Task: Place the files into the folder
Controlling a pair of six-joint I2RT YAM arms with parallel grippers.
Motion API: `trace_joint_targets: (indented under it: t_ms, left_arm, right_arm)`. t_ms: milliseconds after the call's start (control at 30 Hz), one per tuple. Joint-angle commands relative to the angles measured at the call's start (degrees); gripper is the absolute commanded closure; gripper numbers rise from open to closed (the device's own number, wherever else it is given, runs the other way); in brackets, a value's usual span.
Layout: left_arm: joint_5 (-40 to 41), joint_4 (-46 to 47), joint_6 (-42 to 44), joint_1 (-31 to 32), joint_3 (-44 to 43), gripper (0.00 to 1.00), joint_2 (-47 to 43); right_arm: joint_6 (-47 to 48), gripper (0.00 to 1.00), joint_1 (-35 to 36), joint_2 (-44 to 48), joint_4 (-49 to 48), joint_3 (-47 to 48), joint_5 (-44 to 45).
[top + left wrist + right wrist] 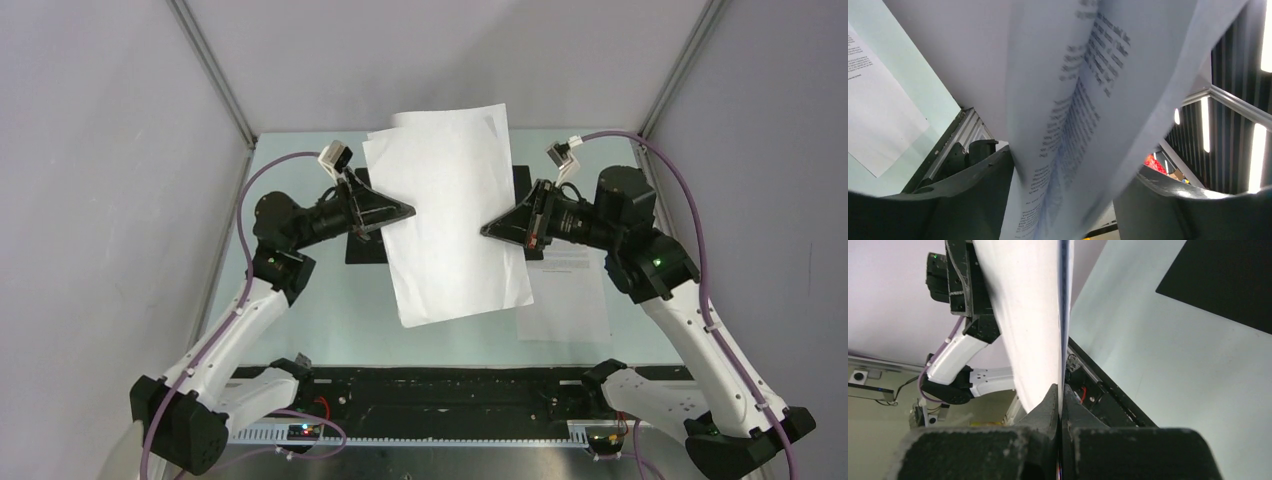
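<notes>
Pale table [330, 300] carries the open folder [362, 252] and another sheet [565, 300]. The lifted sheets hang over the folder, pinched in the right claw [486, 229], with the left claw [409, 211] wide around their opposite edge. The sheets are still in mid-air; next, the left claw likely must clamp so both can lower them flat.

white sheets [450, 215] up in mid-air, tilted and slightly curled, print on their underside, another printed sheet [565, 300] flat at right, black open folder [365, 250] lying beneath
</notes>
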State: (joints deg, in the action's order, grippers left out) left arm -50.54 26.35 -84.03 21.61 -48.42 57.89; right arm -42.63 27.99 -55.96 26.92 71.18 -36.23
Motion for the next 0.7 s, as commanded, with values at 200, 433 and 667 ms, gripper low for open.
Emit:
trace_joint_targets:
  t_ms: [200,433,667]
  left_arm:
    - [0.81,-8.76,15.09,-0.26,0.03,0.67,0.54]
    - [8.74,-36.30,43.58,2.13,-7.45,0.98,1.00]
    - [10.17,-37.16,52.99,6.38,-6.89,1.00,2.12]
  right_arm:
    - [1.70,1.00,0.34,2.65,-4.53,-6.75,-3.43]
    - [6.07,0.64,4.55,5.36,-11.53,-14.28,1.59]
    - [5.15,0.44,5.26,3.44,-25.91,-25.95,5.67]
